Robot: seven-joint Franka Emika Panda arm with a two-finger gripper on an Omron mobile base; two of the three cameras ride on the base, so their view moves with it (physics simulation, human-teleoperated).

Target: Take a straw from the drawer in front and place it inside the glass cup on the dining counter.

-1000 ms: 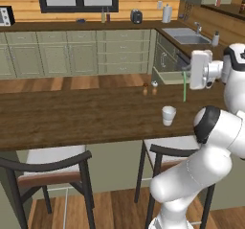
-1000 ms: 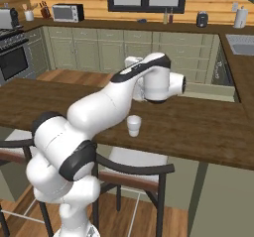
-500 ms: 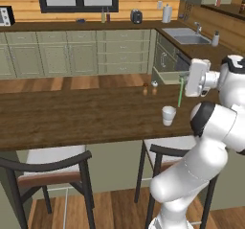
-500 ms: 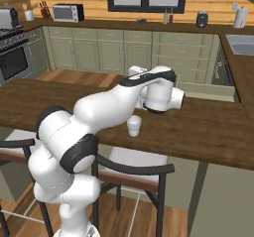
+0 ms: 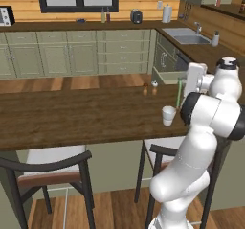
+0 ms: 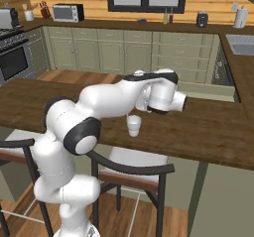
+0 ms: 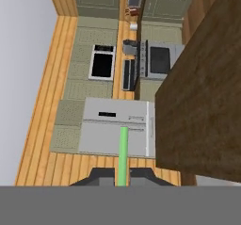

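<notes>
**Jaws clamped on the straw, carry nearly at the cup**

Jaws are shut tight on the straw (image 7: 123, 153); in the hand view we see it running out from between the two dark tips of the gripper (image 7: 122, 174).

Left to right in the left base view:
- dining counter (image 5: 72, 118), long dark plank top, bare on the left
- two small shakers, near the far edge
- glass cup (image 5: 168, 115), upright near our edge of the counter, nothing in it that we can see
- straw (image 5: 179, 93), standing roughly vertical, just beside the cup on its right and a bit beyond it
- arm and hand, right of the straw

In the right base view the cup (image 6: 133, 125) sits just below and left of the hand.

Progress, our read: pick from the drawer is done, straw is up at counter level. Left to do: line the lower end up over the cup mouth, lower it in, release. Straw is thin, so the tip may catch the rim or tip the light cup.
</notes>
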